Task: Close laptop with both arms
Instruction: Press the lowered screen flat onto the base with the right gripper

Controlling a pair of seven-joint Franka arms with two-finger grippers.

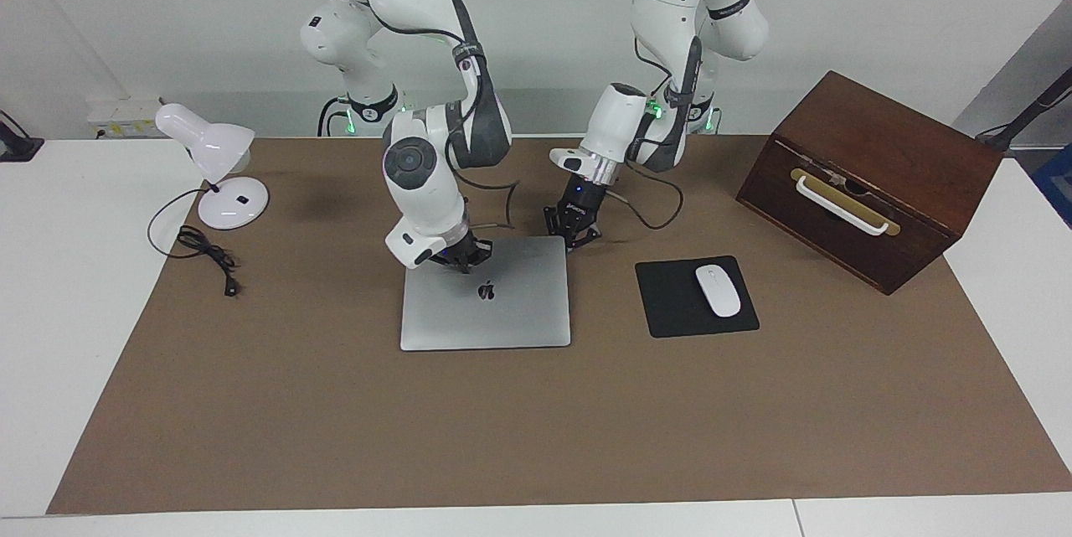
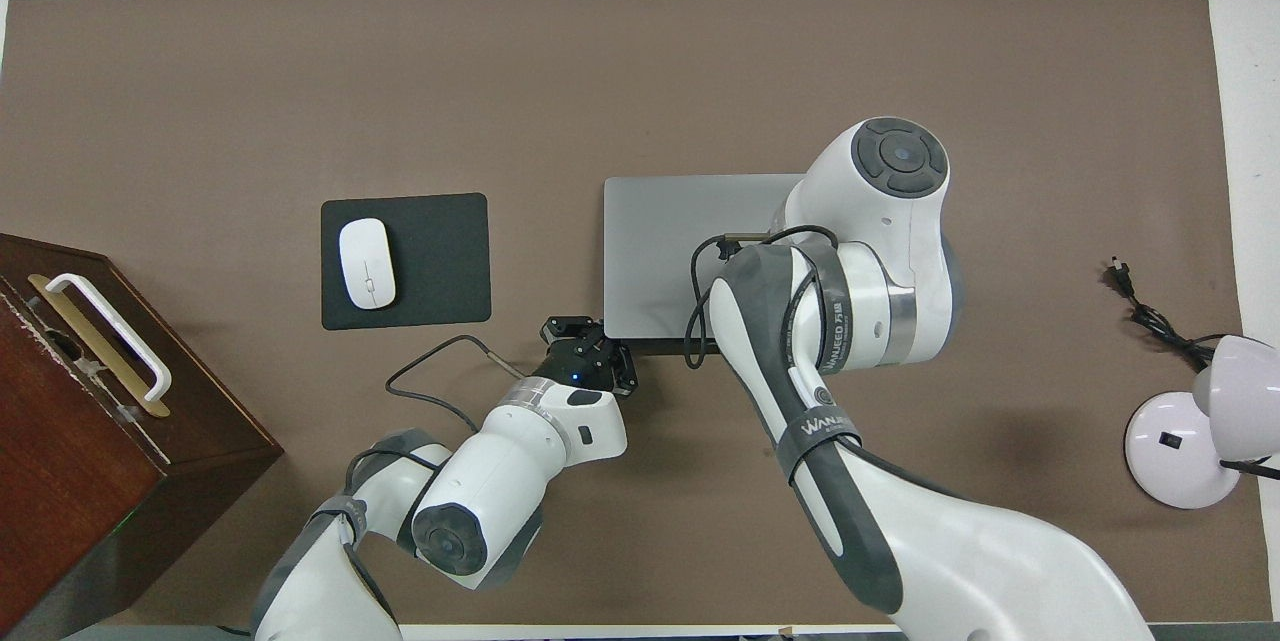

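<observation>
With the laptop (image 1: 486,302) shut, I see both grippers, right (image 1: 463,262) and left (image 1: 574,237), jaws together at its near edge.

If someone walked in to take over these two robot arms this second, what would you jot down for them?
Left gripper: shut, empty, low beside the laptop's corner nearest the robots, toward the left arm's end.
Right gripper: shut, empty, on or just over the lid near its edge nearest the robots; contact cannot be told.
Laptop: mid-table, lid flat down, logo up. The mouse pad with its mouse lies beside it.
Done: the laptop looks closed.
Left: probably only lifting both arms away.
</observation>
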